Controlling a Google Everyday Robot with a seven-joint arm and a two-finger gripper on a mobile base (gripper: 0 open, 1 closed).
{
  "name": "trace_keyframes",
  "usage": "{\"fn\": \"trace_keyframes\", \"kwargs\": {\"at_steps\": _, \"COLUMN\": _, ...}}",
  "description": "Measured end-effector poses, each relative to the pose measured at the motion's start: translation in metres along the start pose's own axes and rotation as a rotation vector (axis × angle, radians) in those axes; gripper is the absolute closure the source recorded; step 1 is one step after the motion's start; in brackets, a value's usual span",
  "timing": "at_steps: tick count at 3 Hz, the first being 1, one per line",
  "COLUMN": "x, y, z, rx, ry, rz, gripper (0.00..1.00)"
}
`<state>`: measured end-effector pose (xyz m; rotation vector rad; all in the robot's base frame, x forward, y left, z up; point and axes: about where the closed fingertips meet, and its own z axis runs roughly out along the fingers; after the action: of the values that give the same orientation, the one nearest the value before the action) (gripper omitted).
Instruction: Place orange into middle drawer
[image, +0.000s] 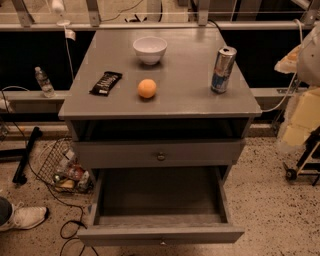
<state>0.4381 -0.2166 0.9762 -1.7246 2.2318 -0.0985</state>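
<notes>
The orange (147, 88) is a small round fruit lying near the middle of the grey cabinet top (190, 95), in front of the white bowl. The middle drawer (160, 234) is pulled wide open at the bottom of the view, and its inside shows bare grey wood. The drawer front (160, 156) of the tier above it is closed and has a dark knob. My gripper is in view.
On the top stand a white bowl (150, 49) at the back, a black snack bar (106, 83) at the left and a drink can (223, 69) at the right. A wire basket (65, 170), cables and a shoe (22, 217) lie on the floor at left. A pale blurred shape (306, 100) fills the right edge.
</notes>
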Motion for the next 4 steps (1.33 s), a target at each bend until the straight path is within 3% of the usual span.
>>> {"fn": "trace_keyframes", "kwargs": {"at_steps": 1, "x": -0.002, "y": -0.001, "z": 0.000, "rx": 0.004, "ry": -0.004, "rz": -0.003, "gripper": 0.00}}
{"fn": "trace_keyframes", "kwargs": {"at_steps": 3, "x": -0.107, "y": -0.040, "z": 0.037, "rx": 0.023, "ry": -0.098, "rz": -0.264, "gripper": 0.00}}
{"fn": "trace_keyframes", "kwargs": {"at_steps": 4, "x": -0.151, "y": -0.057, "z": 0.057, "rx": 0.033, "ry": -0.135, "rz": -0.307, "gripper": 0.00}}
